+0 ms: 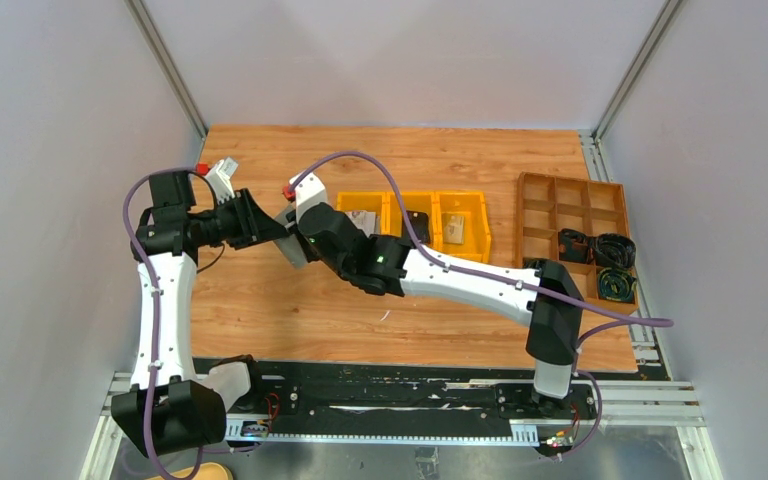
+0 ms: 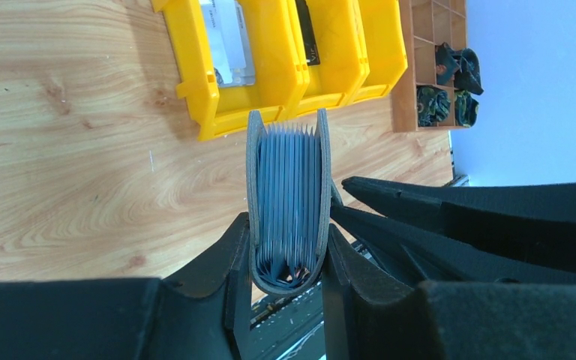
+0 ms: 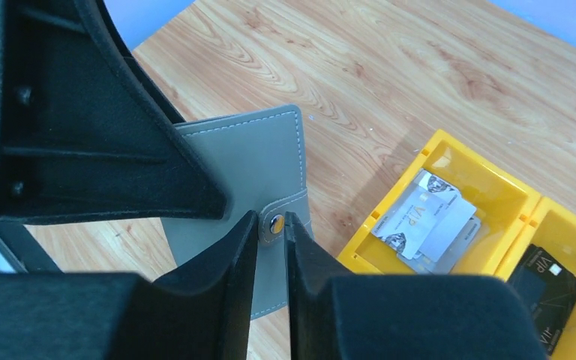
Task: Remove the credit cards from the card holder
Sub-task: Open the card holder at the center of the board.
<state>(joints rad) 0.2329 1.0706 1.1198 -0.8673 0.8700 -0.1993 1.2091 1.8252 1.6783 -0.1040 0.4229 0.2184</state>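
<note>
the left pincer (image 2: 289, 229) clamps the card holder (image 2: 289, 172) edge-on above the tabletop (image 2: 67, 150), yellow bins (image 2: 193, 82) beyond.

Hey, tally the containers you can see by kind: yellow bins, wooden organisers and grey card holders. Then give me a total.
yellow bins: 3
wooden organiser: 1
grey card holder: 1
Total: 5
</note>
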